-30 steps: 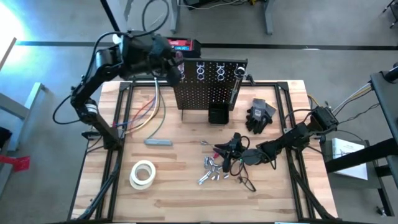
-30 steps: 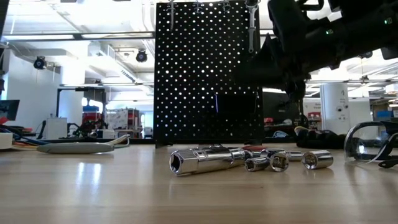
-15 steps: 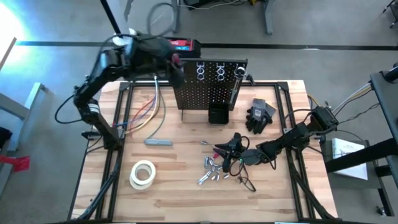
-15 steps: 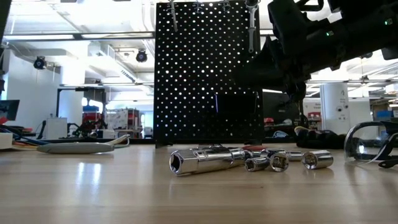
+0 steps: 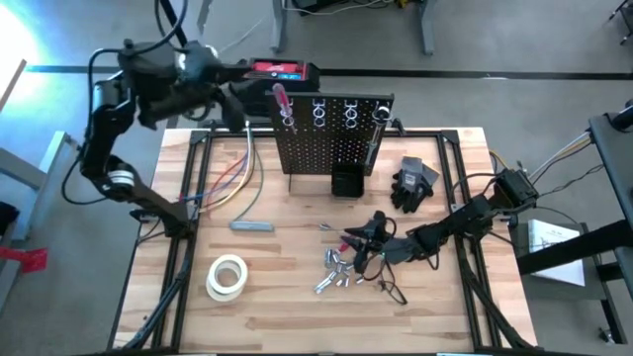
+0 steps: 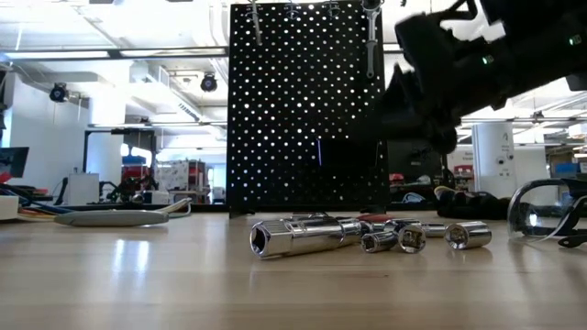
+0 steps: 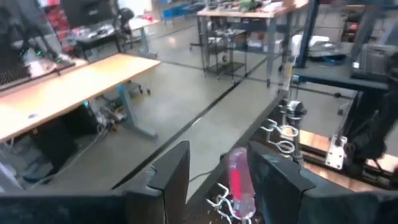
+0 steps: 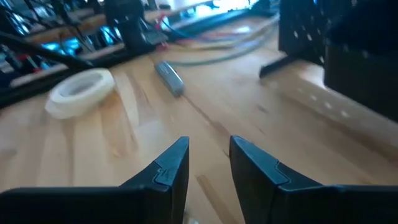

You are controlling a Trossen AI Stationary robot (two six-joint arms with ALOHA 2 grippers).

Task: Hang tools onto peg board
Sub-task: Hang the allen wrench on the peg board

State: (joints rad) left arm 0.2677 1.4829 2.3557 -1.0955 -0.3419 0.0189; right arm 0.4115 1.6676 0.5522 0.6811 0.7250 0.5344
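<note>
Behind the peg board (image 5: 331,133), the left gripper (image 5: 237,107) hovers with fingers apart, empty, a red-handled tool (image 5: 281,103) hanging just beside it; the right gripper (image 5: 358,240), slightly parted, sits above loose sockets (image 5: 336,277).

The peg board (image 5: 329,138) stands upright at the back middle of the table (image 5: 297,316), with a small bin (image 5: 345,183) at its foot on the front side. A screwdriver (image 5: 282,103) hangs in a ring hook at the board's top left corner, and a wrench (image 5: 377,133) hangs along its right edge. Gloves (image 5: 413,183) lie right of the board. In front of the board, a cluster of sockets (image 5: 338,272) lies mid-table. A tape roll (image 5: 226,276) sits at the front left, with a flat bar (image 5: 252,225) between it and the board. A box (image 5: 282,71) sits behind the board's left corner, beyond the table.
</note>
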